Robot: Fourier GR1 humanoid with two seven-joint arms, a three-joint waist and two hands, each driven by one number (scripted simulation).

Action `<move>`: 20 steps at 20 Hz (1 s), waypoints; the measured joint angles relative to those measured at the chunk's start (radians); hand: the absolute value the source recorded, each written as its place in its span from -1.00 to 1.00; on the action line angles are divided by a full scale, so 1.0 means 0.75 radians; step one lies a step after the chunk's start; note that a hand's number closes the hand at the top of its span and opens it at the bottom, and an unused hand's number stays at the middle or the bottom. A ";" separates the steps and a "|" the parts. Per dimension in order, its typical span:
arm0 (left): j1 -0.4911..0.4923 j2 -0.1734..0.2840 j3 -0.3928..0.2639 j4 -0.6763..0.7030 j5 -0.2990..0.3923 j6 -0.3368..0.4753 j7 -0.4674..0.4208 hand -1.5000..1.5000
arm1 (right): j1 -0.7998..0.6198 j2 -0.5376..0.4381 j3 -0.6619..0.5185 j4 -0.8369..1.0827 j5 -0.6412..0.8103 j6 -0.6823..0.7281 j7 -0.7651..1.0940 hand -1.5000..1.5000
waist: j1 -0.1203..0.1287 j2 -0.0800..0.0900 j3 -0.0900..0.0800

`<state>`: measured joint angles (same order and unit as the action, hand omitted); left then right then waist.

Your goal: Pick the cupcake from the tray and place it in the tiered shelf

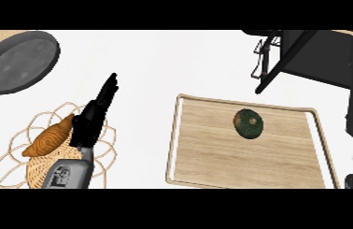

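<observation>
Left hand (96, 112) comes in from the near-left edge of the head view, fingers straight and pointing far, edge-on to the camera. It grips nothing. It hangs over the right rim of a wicker basket (21, 165) at near left and is well apart from the tray.

Right hand: not clearly seen. A small dark shape sits at the near-right edge, too little of it to read; I cannot tell its state.

Tray (207, 162): pale wood with a raised rim, on the white surface (179, 60), right of centre. On it, toward the far side, lies one round dark-green object (248, 123) with a brownish middle. I take this for the cupcake, though from above it looks more like a small squash. Nothing touches it.

Shelf (303, 55): dark frame at far right, beyond the tray, only partly in view. No item shows on it.

Others: a croissant (50, 137) lies in the basket, just left of the left forearm. A grey round pan (24, 60) sits at far left, cut by the edge.

Progress, judged: nothing done. The cupcake is not yet picked and sits untouched on the tray. All steps remain: reach, grasp, lift, carry far-right to the shelf, release. The right hand lies on the better side for this.
</observation>
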<state>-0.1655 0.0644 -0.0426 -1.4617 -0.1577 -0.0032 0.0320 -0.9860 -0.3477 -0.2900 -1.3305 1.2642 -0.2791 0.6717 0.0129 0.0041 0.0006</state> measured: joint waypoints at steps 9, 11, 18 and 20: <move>-0.018 0.014 0.026 0.021 0.016 -0.025 -0.004 0.00 | 0.023 -0.062 -0.070 0.124 -0.196 -0.159 -0.157 1.00 | -0.008 -0.003 -0.001; 0.005 0.008 0.015 0.006 0.007 -0.020 -0.015 0.00 | 0.035 -0.097 -0.080 0.158 -0.178 -0.146 -0.137 1.00 | -0.008 -0.004 -0.002; -0.002 0.003 0.017 0.009 0.000 -0.013 -0.004 0.00 | 0.108 -0.153 -0.094 0.201 0.008 -0.162 0.062 -1.00 | -0.013 -0.009 -0.006; 0.008 0.008 0.022 -0.002 0.005 -0.019 -0.002 0.00 | 0.112 -0.172 -0.108 0.187 -0.013 -0.146 0.078 -1.00 | -0.013 -0.008 -0.003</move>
<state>-0.1598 0.0705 -0.0263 -1.4633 -0.1540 -0.0177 0.0306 -0.9022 -0.4768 -0.3712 -1.1901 1.2542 -0.3887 0.7305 0.0032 -0.0016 -0.0020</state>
